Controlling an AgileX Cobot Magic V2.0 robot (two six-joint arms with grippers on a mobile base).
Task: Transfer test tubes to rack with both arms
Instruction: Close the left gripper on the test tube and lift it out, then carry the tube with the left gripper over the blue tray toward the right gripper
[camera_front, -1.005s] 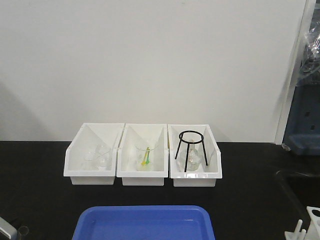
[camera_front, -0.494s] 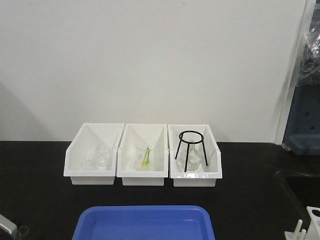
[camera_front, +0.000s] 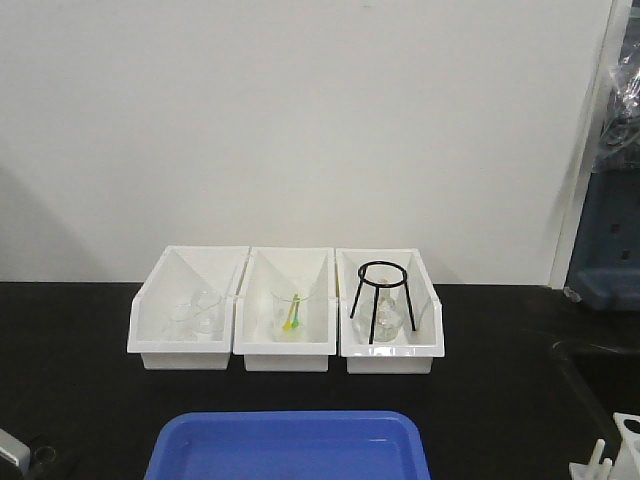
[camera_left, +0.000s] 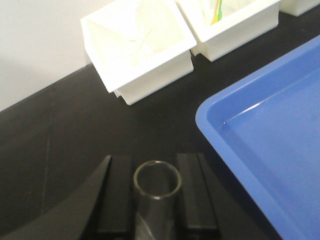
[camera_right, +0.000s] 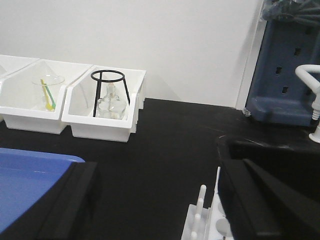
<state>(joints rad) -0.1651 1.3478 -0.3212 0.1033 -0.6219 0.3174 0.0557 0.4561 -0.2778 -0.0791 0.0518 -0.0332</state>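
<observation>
L tool (camera_left: 154, 164) w/ test tube (camera_left: 156, 210) shifted slightly since prev.

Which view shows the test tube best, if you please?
Left wrist view: the test tube fills the foreground, gripped by the left hand. The front view shows only a corner glimpse; the right wrist view, nothing.

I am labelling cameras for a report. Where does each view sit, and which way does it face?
Exterior front-facing: above the near edge of the black table, facing the white wall and three white open-front plastic bins; only the tip of the left gripper shows, bottom left.
Left wrist: on the left arm, looking forward along fingers shut on a clear glass test tube.
Right wrist: looking forward between the fingers of the open right gripper, over the white pegged plastic rack.
All three share the blue plastic tray.
</observation>
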